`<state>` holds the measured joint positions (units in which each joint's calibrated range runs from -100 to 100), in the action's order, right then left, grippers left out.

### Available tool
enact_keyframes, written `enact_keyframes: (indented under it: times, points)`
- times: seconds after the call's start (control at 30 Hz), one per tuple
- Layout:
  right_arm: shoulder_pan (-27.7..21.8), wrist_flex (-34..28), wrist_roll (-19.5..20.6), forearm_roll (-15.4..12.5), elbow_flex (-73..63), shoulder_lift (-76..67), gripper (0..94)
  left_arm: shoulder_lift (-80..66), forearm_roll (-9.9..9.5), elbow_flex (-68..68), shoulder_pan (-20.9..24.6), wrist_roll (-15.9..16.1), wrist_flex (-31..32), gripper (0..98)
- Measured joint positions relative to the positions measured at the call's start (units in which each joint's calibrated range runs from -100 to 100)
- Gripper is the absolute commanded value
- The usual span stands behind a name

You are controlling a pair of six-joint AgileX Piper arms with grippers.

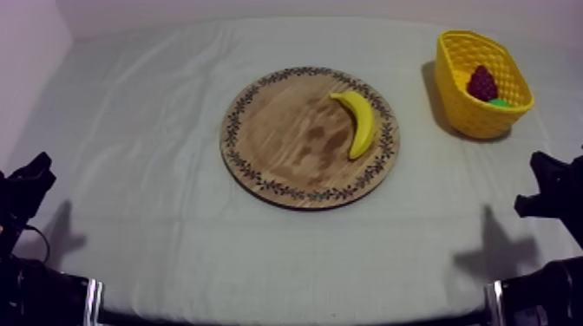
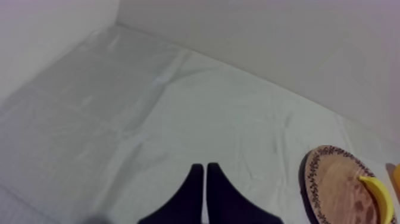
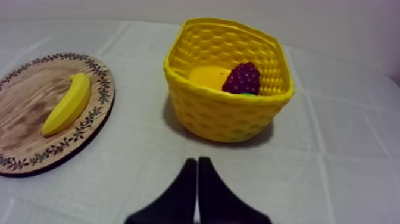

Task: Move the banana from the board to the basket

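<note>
My left gripper [image 2: 205, 169] sits low, fingers pressed together on nothing. The board [image 2: 333, 186] lies off to its right, well apart and cut off at the edge of that view. The banana [image 1: 362, 123] lies on the board's basket side, near the rim, ahead and to the left of my right gripper [image 3: 196, 162], whose fingers are likewise closed and empty. The basket [image 3: 226, 119] stands straight ahead of that gripper, just beside the board.

I see two risks. The smooth, curved banana could slip from a pinch, and its length could catch the basket's rim and tip it. Grapes [image 3: 242, 78] already sit inside. I cannot identify the yellow shape [image 3: 208, 76] and the green bit beside them.
</note>
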<state>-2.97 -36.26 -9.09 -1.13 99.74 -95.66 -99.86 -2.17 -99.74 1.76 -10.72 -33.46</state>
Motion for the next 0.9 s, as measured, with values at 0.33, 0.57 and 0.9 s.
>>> enact_keyframes:
  times: [0.33, 0.57, 0.9]
  points:
    - [-0.71, 0.0, -0.35, 0.0, 0.0, 0.0, 0.3, 0.0, 0.0, 0.0, 0.0, 0.0, 0.0, 0.1]
    - [-0.71, 0.0, -0.35, 0.0, 0.0, 0.0, 0.3, 0.0, 0.0, 0.0, 0.0, -0.03, 0.0, 0.1]
    - [-0.71, 0.0, -0.35, 0.0, 0.0, 0.0, 0.3, 0.0, 0.0, 0.0, 0.0, -0.03, 0.0, 0.1]
